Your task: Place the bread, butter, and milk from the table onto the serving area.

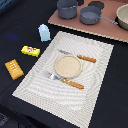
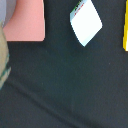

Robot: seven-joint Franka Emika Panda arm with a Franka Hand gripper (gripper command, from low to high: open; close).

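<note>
I am looking at a scene where none of the three items is sitting on the serving area (image 1: 95, 55) yet. The milk (image 1: 44, 33) is standing upright on the black worktop (image 1: 20, 20) just beside the mat's far corner at the exterior view's left. The butter (image 1: 30, 50) is lying flat a little nearer, and the bread (image 1: 14, 68) is lying furthest from the mat's edge. All three are lying apart from one another, so each looks free for a grasp from above. The plate (image 1: 67, 65) and cutlery are filling the mat's middle, so I am judging the bare striped margins the best landing spots. The hand is open.
</note>
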